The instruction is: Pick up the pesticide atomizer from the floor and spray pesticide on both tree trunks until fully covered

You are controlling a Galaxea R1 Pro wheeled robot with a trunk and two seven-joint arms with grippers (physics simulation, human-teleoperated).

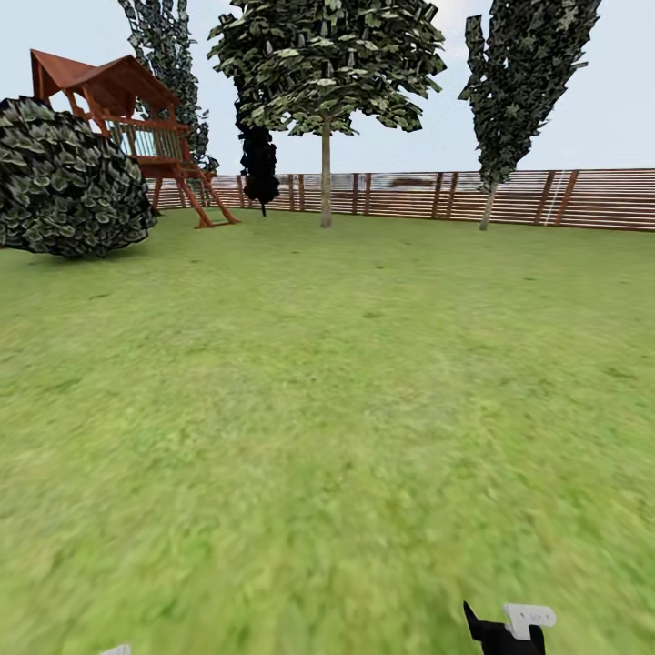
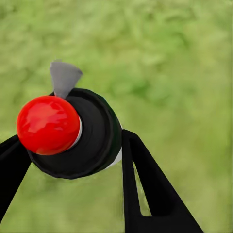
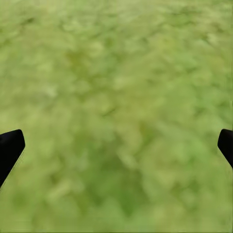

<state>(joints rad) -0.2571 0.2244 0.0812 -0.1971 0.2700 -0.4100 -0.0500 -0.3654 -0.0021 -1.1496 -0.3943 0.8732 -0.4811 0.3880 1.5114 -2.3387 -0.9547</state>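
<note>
Left gripper (image 2: 73, 160) is pinching the pesticide atomizer (image 2: 73, 133) by its black, red-capped body above the lawn (image 1: 327, 409). Right gripper (image 3: 116, 150) is hanging with fingers spread wide. Several dark-leaved trees are standing far ahead by the fence (image 1: 546, 196).

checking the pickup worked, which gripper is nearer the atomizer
Left. The left gripper has its fingers on either side of the atomizer, closed on its black body below the red cap. The right gripper is open over bare grass, with no atomizer between its fingers.
</note>
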